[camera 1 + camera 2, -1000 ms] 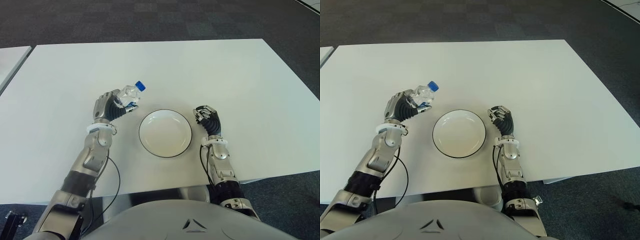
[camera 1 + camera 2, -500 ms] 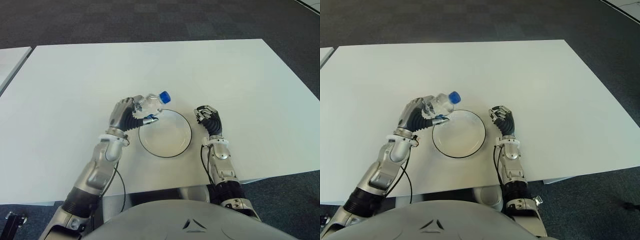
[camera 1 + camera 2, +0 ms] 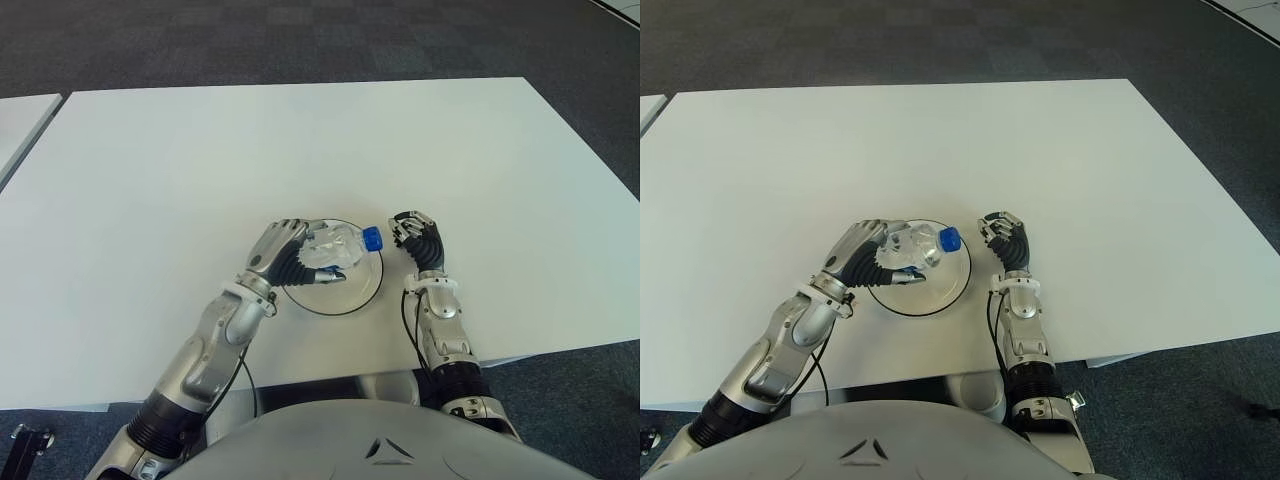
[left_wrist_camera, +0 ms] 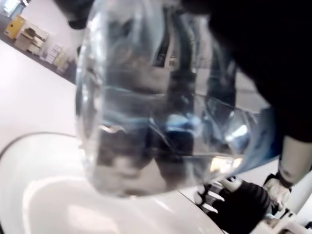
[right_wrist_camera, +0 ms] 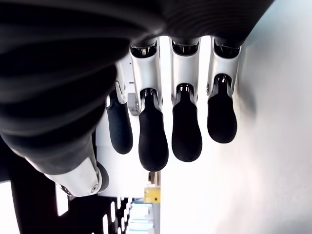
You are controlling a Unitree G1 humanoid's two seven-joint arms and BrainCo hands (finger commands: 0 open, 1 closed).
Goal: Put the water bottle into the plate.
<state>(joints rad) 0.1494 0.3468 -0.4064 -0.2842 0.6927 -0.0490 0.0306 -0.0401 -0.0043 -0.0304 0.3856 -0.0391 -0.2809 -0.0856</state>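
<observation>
Bottle (image 3: 335,247) and plate (image 3: 366,289) now overlap in the eye views: the clear water bottle, gripped in the left hand (image 3: 283,254), lies tipped nearly on its side above the plate's bowl, its blue cap (image 3: 372,238) pointing toward the robot's right and showing over the plate's right rim. The left hand's fingers are curled around the bottle's body, holding it firmly, with the hand itself over the plate's left edge. From the left wrist view the transparent bottle (image 4: 161,112) fills most of the picture, and the white inside of the plate (image 4: 44,204) with its dark rim shows just beneath it; whether the bottle touches the plate cannot be told. The plate is white with a thin dark rim and sits on the white desk (image 3: 300,140) near its front edge, straight before the robot. The right hand (image 3: 418,240) shows just to the right of the plate, close to the blue cap but apart from it. Its dark fingers (image 5: 153,131) are bent inward side by side in the right wrist view, closed loosely with nothing between them. Dark carpet (image 3: 300,40) lies beyond the desk's far edge.
</observation>
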